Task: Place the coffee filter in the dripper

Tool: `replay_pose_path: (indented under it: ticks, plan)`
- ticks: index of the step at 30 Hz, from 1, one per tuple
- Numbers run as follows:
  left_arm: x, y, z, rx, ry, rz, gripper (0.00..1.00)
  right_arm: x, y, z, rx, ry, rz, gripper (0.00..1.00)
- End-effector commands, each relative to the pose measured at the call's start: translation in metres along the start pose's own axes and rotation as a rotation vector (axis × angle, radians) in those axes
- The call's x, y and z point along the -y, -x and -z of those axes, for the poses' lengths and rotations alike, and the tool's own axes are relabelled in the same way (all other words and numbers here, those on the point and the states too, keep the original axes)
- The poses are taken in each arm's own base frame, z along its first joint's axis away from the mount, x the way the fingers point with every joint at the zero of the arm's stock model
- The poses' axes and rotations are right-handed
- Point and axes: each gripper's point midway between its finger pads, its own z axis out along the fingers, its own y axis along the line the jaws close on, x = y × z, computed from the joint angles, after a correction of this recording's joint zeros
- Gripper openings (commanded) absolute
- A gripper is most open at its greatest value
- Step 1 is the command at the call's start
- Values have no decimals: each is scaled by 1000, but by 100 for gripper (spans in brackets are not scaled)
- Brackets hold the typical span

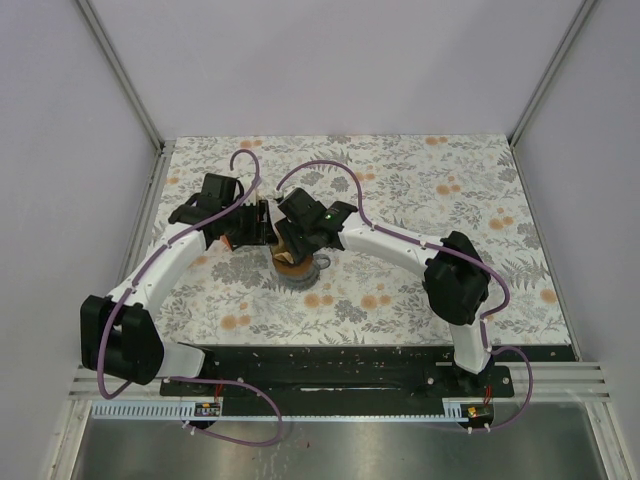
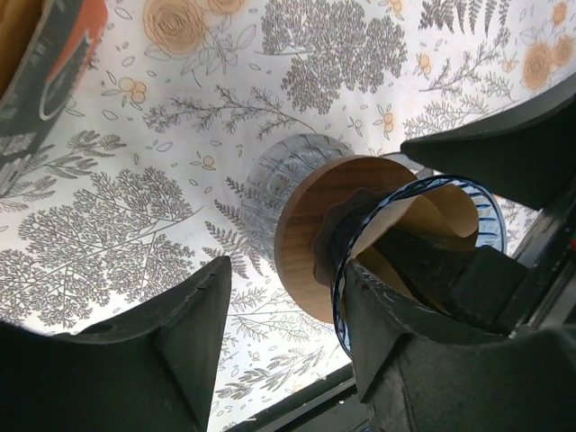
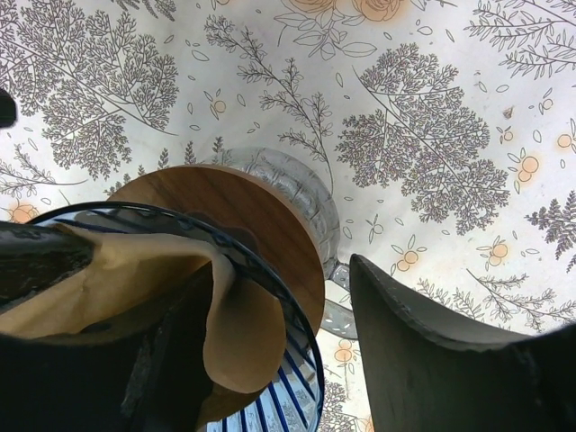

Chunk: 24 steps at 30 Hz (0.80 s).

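The glass dripper (image 1: 297, 270) with blue stripes and a wooden collar (image 2: 310, 236) stands mid-table on a clear glass base. The brown paper filter (image 3: 243, 333) sits crumpled inside its rim; it also shows in the left wrist view (image 2: 445, 211). My right gripper (image 1: 291, 240) (image 3: 270, 288) is open and straddles the rim, with one finger down inside the filter and the other finger (image 3: 450, 360) outside. My left gripper (image 1: 258, 226) (image 2: 288, 270) is open right beside the dripper, one finger (image 2: 405, 360) against the rim.
A dark container with an orange band (image 2: 45, 72) stands just left of the dripper, close to my left gripper. The floral tablecloth (image 1: 450, 200) spreads around. White walls and metal rails close off the back and sides.
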Motion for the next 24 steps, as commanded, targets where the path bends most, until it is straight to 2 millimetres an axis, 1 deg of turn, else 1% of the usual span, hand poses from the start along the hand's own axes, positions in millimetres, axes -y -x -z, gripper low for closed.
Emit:
replay_pose_path:
  ticks: [1,7,18,24]
  plan:
    - [2,-4,-4,8,-21,-12,54,4,4,11,-4,-15,37,65]
    - [-1,-1,-2,23,-3,-34,51,0,27,35,66,16,41,68]
    - [1,3,1,37,-5,-48,50,7,48,67,132,65,6,72]
    - [7,13,8,61,-17,-53,51,9,51,73,144,69,4,73]
